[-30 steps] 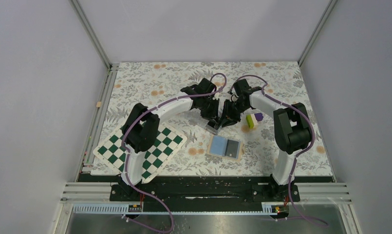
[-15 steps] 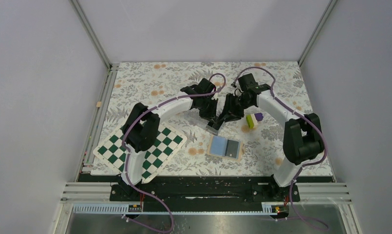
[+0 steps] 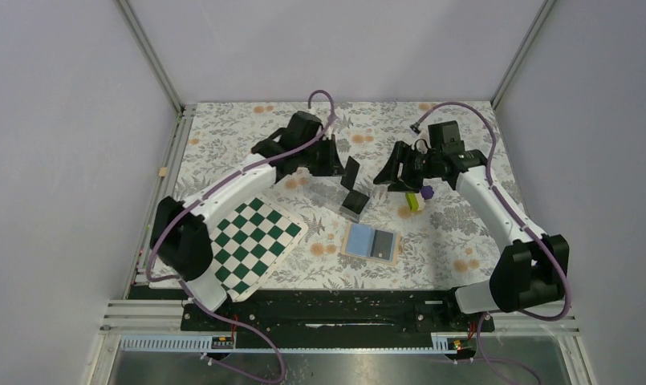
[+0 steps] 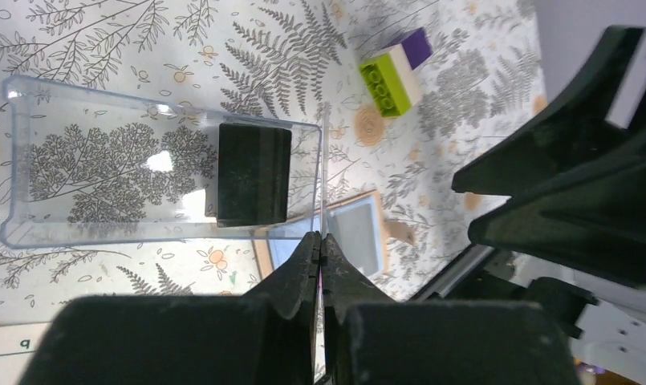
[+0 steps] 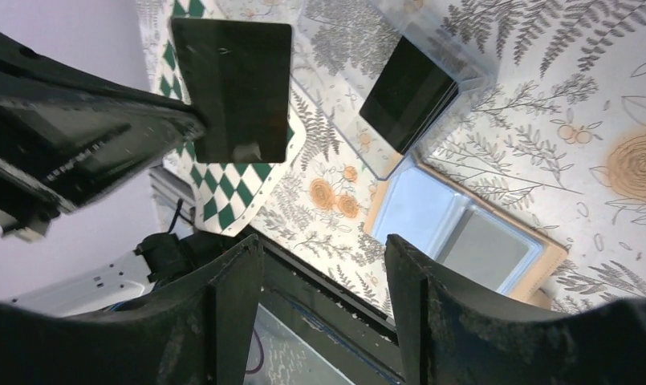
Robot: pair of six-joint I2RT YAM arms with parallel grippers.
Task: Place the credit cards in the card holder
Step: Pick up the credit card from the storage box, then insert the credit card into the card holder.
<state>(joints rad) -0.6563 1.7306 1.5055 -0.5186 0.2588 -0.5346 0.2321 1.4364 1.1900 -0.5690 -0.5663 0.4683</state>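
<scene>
Overhead, two white-and-black arms meet at centre frame above a fern- and flower-printed worktop (image 3: 247,128). The left claw (image 3: 340,165) is clenched on one thin, dark, matte credit card (image 3: 350,172), which it holds upright and clear of the surface. In the left wrist view that card shows only as a fine edge pinched between the black fingertips (image 4: 307,257). The right claw (image 3: 384,176), just right of the card, stands released, its two blunt black fingers (image 5: 227,313) spread with nothing between them.

Below the lifted card lies a clear, glossy plastic box (image 4: 79,160), rectangular and shallow. A neat black stack of cards (image 3: 354,202) sits at its right end. The card holder (image 3: 359,238), a flat tan wallet, lies open just below the box at lower centre. One half shows smooth pale blue lining, the other a grey panel; whether that panel is a card cannot be told.

A studded purple, white and yellow-green block (image 3: 416,198) rests right of the box. A green-and-white chequered board (image 3: 251,245) lies tilted at lower left.
</scene>
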